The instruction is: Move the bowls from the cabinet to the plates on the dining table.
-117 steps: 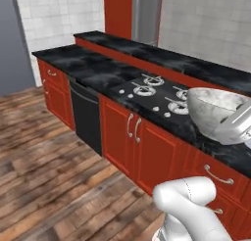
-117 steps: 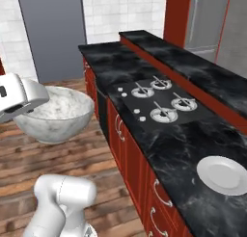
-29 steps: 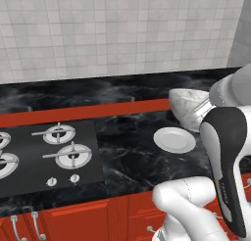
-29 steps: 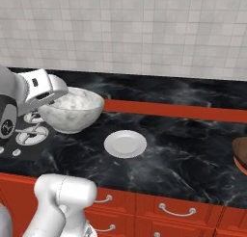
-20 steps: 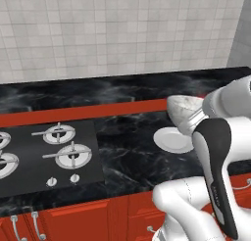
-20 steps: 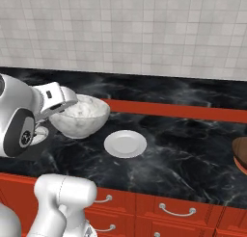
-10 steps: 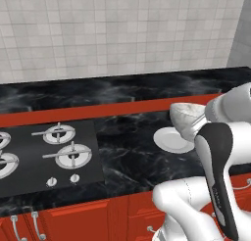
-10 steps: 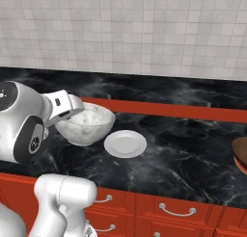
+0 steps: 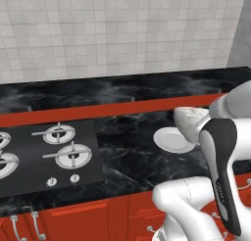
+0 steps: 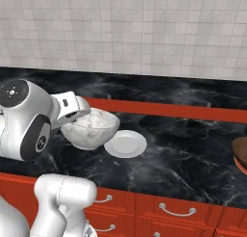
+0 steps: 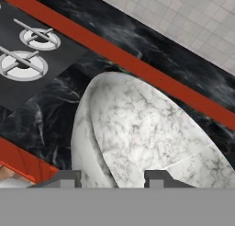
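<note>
My gripper (image 10: pixel 78 116) is shut on the rim of the white grey-marbled bowl (image 10: pixel 92 129), which hangs tilted just above the black marble dining table (image 10: pixel 193 149). The bowl (image 9: pixel 188 121) is beside a round white plate (image 10: pixel 125 144) and overlaps the plate's (image 9: pixel 170 140) edge in both base views. In the hand view the bowl (image 11: pixel 147 133) runs up from between my fingertips (image 11: pixel 68 177). A dark brown bowl (image 10: pixel 240 153) sits on the table at the far right edge. The cabinet is in view.
A black stovetop (image 9: pixel 44 152) with silver burners lies left of the plate. A red raised strip (image 10: pixel 183 111) runs along the table's back, before a tiled wall. Red drawers (image 10: pixel 178 209) with silver handles line the front.
The arm has carried the marbled bowl lower and closer to the white plate. The grip on its rim is the same, and the plate and brown bowl have not moved.
</note>
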Available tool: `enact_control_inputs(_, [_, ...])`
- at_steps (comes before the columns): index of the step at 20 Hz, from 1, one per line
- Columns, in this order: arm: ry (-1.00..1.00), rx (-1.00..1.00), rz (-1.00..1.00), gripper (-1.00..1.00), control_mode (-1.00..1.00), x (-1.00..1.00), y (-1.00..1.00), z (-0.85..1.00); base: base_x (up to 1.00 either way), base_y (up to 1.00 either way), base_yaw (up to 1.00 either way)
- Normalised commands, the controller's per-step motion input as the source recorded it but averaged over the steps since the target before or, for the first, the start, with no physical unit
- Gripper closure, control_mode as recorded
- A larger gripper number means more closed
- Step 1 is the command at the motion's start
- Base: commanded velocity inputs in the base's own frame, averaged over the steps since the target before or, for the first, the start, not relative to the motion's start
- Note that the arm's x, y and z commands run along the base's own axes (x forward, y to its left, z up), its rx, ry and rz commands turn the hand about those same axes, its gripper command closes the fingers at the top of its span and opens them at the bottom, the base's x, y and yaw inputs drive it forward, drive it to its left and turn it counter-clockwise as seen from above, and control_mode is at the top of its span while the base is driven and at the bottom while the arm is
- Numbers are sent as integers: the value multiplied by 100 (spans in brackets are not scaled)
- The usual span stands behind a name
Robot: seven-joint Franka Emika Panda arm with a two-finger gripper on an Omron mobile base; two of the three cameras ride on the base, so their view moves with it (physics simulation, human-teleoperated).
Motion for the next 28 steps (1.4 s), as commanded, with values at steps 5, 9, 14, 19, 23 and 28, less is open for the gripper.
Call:
enact_control_inputs(5, [0,-1,0,100,-100,10,-9,-22,0,0,0])
enact_control_inputs(9, [0,-1,0,100,-100,29,-1,-5,0,0,0])
enact_control_inputs(14, [0,-3,0,100,-100,29,-1,-3,0,0,0])
enact_control_inputs(19, [0,-3,0,100,-100,8,-8,-12,0,0,0])
enact_control_inputs(23, [0,-1,0,100,-100,10,-5,-12,0,0,0])
enact_control_inputs(28, [0,0,0,100,-100,23,-4,-26,0,0,0])
